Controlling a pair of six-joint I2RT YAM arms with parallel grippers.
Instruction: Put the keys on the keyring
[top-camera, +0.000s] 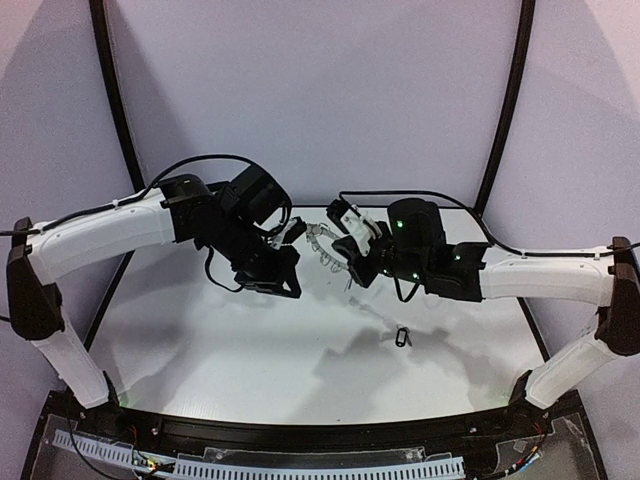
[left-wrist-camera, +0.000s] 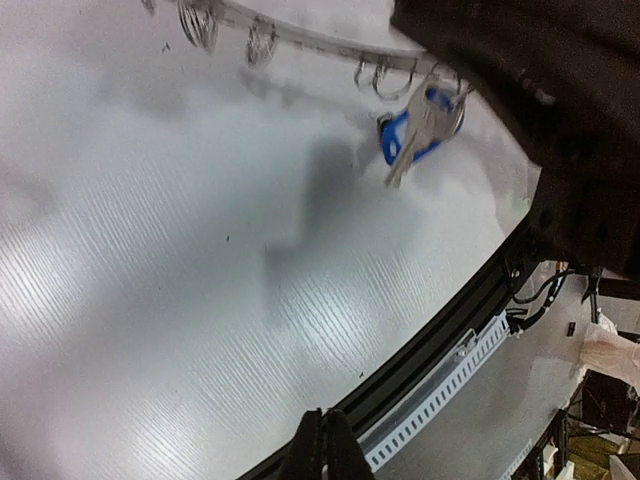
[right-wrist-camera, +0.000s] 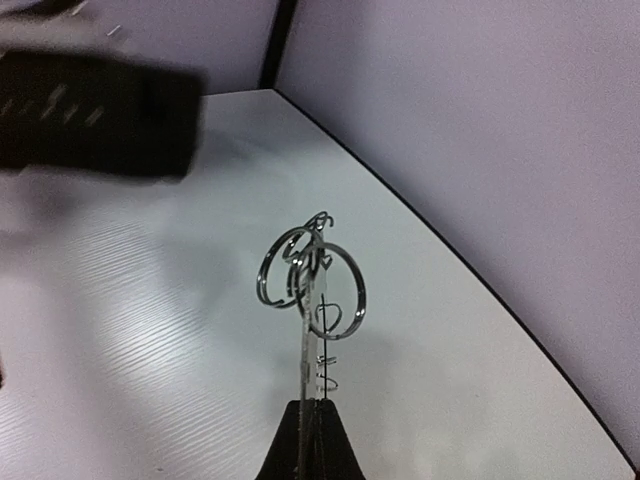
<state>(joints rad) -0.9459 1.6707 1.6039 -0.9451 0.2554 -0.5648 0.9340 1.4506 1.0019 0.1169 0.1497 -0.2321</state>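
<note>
A white ribbed table lies under the white-and-black left arm and right arm, which reach in over its middle until their wrists nearly meet. Between them is the large flat silver keyring, raised off the table and seen edge-on from the right wrist, its rim fringed with thin wire loops. The right gripper has its fingers pinched tight on that rim. The left gripper is closed too, with nothing visible between its fingers (the ring sits well away from them). Plain silver keys hang just under the rim at one loop; the tiny blue-headed key lies on the table, apart from the ring, below the right arm
</note>
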